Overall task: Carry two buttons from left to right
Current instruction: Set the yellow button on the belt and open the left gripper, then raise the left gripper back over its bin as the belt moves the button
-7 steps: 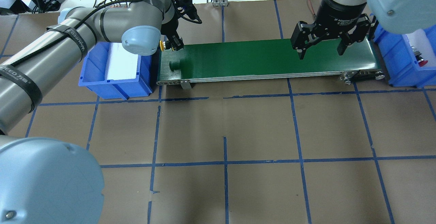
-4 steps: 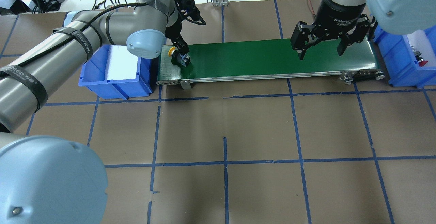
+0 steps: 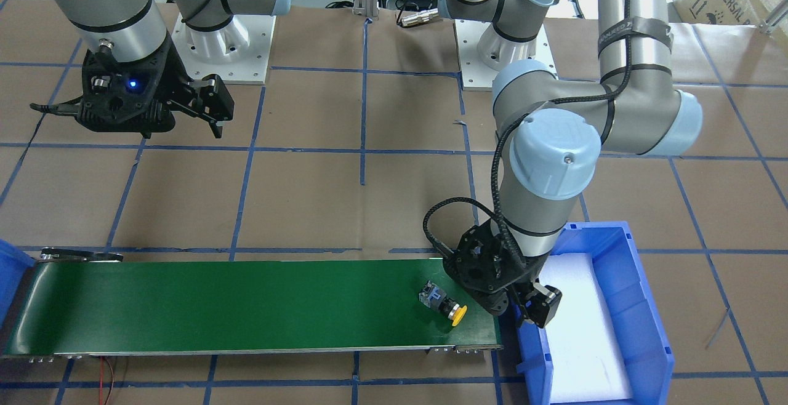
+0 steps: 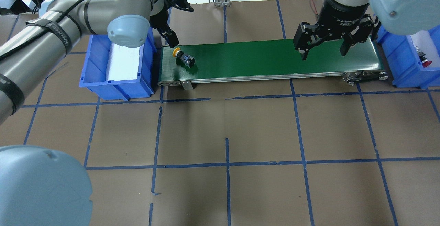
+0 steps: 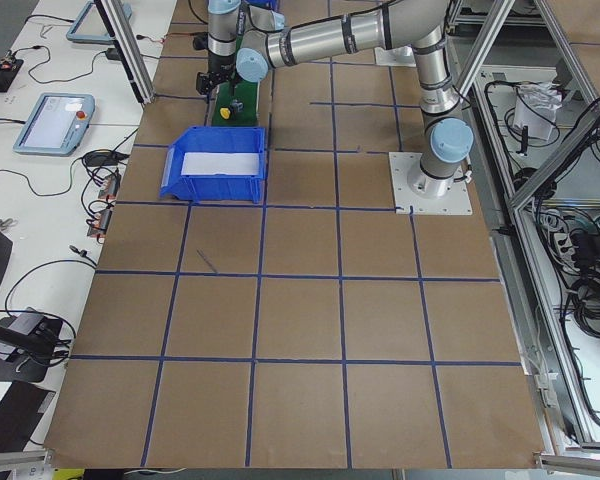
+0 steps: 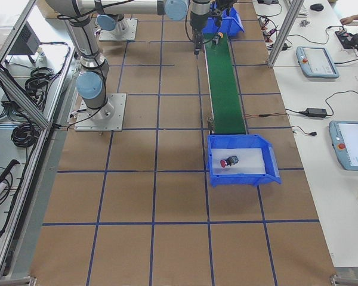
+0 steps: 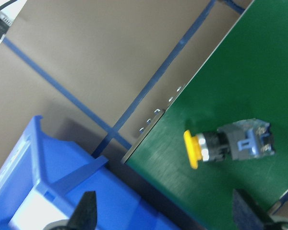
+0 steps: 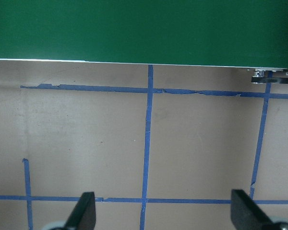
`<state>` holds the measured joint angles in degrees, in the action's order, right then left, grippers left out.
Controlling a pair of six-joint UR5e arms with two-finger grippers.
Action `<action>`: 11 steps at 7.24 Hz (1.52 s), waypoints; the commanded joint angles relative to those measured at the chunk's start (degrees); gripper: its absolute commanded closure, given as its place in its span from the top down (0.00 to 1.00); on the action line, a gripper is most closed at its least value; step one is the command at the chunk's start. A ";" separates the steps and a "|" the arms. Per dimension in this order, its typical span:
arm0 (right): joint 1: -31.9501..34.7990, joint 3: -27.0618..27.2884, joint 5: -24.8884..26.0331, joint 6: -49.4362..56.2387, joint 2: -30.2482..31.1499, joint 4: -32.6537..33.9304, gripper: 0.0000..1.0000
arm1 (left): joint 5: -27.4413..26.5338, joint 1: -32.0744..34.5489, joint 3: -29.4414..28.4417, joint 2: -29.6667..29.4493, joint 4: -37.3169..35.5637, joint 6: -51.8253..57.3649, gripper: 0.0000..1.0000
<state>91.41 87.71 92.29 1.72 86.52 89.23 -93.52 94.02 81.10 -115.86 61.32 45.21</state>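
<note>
The yellow button [image 4: 184, 58] lies on its side on the left end of the green conveyor belt [image 4: 257, 59]. It also shows in the front view [image 3: 442, 304] and the left wrist view [image 7: 228, 146]. My left gripper [image 4: 168, 35] is open and empty. It hangs just behind and left of the button, over the gap between belt and left bin [image 3: 520, 309]. The red button [image 4: 426, 63] lies in the right blue bin [image 6: 228, 161]. My right gripper [image 4: 324, 51] is open and empty above the brown paper in front of the belt's right part.
The left blue bin [image 4: 117, 81] holds a white foam pad and stands against the belt's left end. The right blue bin [image 4: 395, 61] stands at the belt's right end. Brown table paper with blue tape lines lies in front.
My left gripper carried the yellow button onto the belt's left end, let go of it and drew back up and to the left. The right arm has not moved.
</note>
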 commanded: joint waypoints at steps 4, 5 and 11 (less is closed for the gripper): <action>0.00 0.09 0.00 0.74 -0.21 -0.02 1.00 | 2.55 -8.13 -3.57 6.86 13.60 -15.65 1.00; 0.00 0.18 0.00 0.92 -0.30 -0.02 1.00 | 3.42 -9.45 -4.89 8.27 20.69 -20.81 1.00; 0.09 0.53 -0.44 7.95 -0.39 -0.02 1.00 | 3.96 -12.98 1.32 16.55 32.15 -35.37 1.00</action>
<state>91.48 88.17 92.13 9.12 86.17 89.18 -89.56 81.35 80.87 -99.17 96.44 10.51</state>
